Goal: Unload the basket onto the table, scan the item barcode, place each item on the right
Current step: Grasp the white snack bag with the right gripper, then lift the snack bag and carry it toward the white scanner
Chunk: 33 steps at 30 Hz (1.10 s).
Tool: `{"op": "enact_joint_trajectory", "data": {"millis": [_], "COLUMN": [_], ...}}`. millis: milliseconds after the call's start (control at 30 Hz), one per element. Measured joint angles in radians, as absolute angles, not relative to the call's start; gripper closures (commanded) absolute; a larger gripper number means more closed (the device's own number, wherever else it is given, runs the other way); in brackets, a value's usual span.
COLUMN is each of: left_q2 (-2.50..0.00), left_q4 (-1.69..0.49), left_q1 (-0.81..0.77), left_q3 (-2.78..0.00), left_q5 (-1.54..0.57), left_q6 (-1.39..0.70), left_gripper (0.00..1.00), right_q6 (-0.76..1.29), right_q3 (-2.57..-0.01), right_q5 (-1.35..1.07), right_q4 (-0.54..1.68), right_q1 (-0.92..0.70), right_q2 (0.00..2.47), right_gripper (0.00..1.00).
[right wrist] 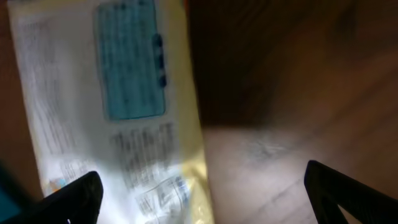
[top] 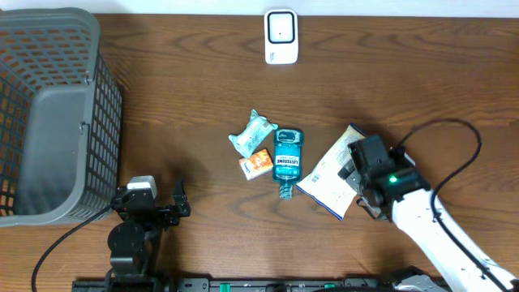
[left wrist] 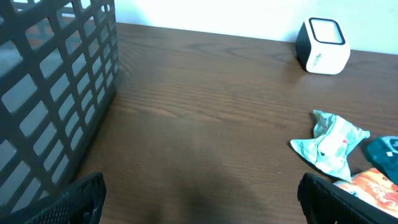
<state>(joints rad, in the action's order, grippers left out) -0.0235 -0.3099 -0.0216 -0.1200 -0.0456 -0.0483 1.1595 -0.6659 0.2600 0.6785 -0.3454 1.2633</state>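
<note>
You'd take the flat white-and-yellow packet point(right wrist: 124, 112) as the item to scan. It lies on the table directly under your right claw point(right wrist: 205, 194), offset a little to that claw's left, so the packet's yellow edge falls between the fingers. Its long axis runs crosswise to the line between the fingers. That claw is spread wide and pinches nothing.

The left claw point(top: 152, 203), also spread and empty, sits well apart beside the grey basket point(top: 49, 122), so the right arm is nearer. The barcode scanner point(top: 281, 36) stands far ahead of the right claw and to its left, across bare dark wood table point(top: 422, 81). A Listerine bottle point(top: 287, 156) lies just left of the packet.
</note>
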Motion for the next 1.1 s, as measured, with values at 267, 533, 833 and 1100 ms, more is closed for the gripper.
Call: {"op": "enact_joint_trajectory", "data": {"millis": [267, 533, 833, 1100], "left_q2": [-0.024, -0.024, -0.024, -0.024], "left_q4": [-0.310, -0.310, -0.310, -0.310], "left_q1": [-0.022, -0.022, -0.022, -0.022], "left_q3": [-0.120, -0.120, -0.120, -0.120], "left_q5": [-0.046, -0.046, -0.046, -0.046], "left_q6": [-0.048, -0.048, -0.048, -0.048], "left_gripper": [0.02, 0.02, 0.02, 0.02], "right_q6": [1.127, 1.035, 0.880, 0.737], "right_q3": [-0.505, -0.492, -0.584, -0.603], "right_q5": [0.245, 0.253, 0.041, -0.054], "right_q4": [0.329, 0.042, 0.182, 0.455], "right_q1": [-0.321, -0.317, -0.232, -0.216], "right_q2": [1.286, 1.475, 1.462, 1.067], "right_gripper": [0.01, 0.99, 0.99, 0.99]}}
